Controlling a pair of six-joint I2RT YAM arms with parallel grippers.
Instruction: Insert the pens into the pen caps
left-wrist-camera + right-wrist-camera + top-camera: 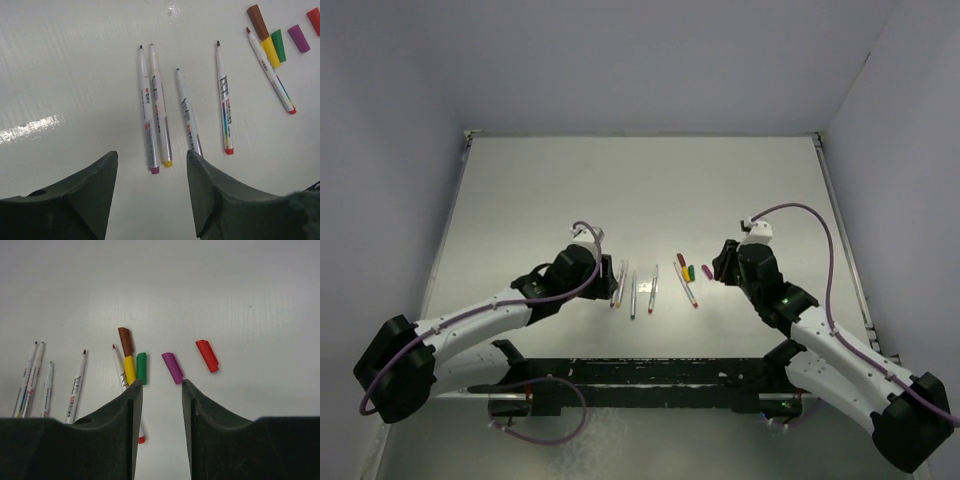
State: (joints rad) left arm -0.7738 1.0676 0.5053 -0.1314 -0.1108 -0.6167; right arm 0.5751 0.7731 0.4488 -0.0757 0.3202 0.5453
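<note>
Stretching between pale walls (380,150), the white surface (640,180) carried everything. Above it hung the left end effector (152,155), jaws spread partway, nothing between them and touching nothing. Just ahead of its fingertips lay four pens (189,112), uncapped, tips pointing away, the two leftmost close together. A fifth pen (270,70) lay farther ahead to its right, beside the caps. The right end effector (161,387) also hovered with jaws parted and empty. The magenta cap (173,368) lay just ahead of its gap and the red cap (207,356) ahead to the right. Ahead to the left, the yellow cap (130,369) and brown cap (126,340) lay end to end, with the green cap (142,367) against the yellow one.
</note>
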